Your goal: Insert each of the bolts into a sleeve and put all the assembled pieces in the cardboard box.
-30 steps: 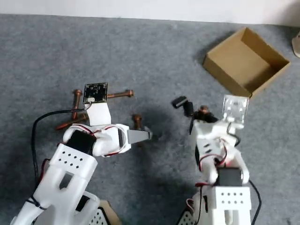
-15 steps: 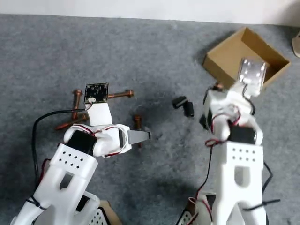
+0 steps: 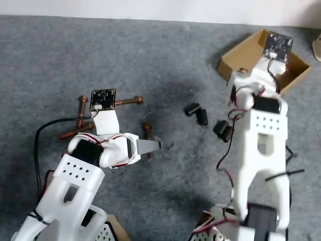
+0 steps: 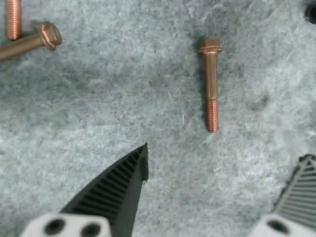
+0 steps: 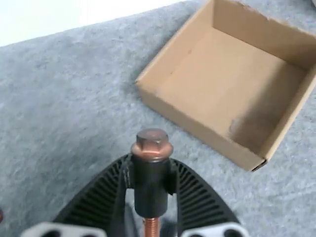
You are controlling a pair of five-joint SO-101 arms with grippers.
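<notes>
My right gripper (image 5: 150, 173) is clamped on one assembled piece: a bolt (image 5: 151, 144) seated in a black sleeve (image 5: 149, 185), head up, thread poking out below. In the high view that arm stretches to the upper right of the frame, at the near edge of the box (image 3: 239, 68). The piece is not in yet. The box floor looks like bare cardboard in the right wrist view, so I judge this to be the first delivery.

My left gripper (image 4: 224, 158) is spread wide and holds nothing. It hangs over a loose bolt (image 4: 211, 84) lying flat on the grey felt (image 3: 165, 55).

Still to do, by my count in the high view:
- that bolt (image 3: 146, 131) at centre left
- three more bolts (image 3: 82, 109) clustered at the left
- two loose sleeves (image 3: 196, 113) in the middle

Dark shapes beside the right arm are further sleeves.
</notes>
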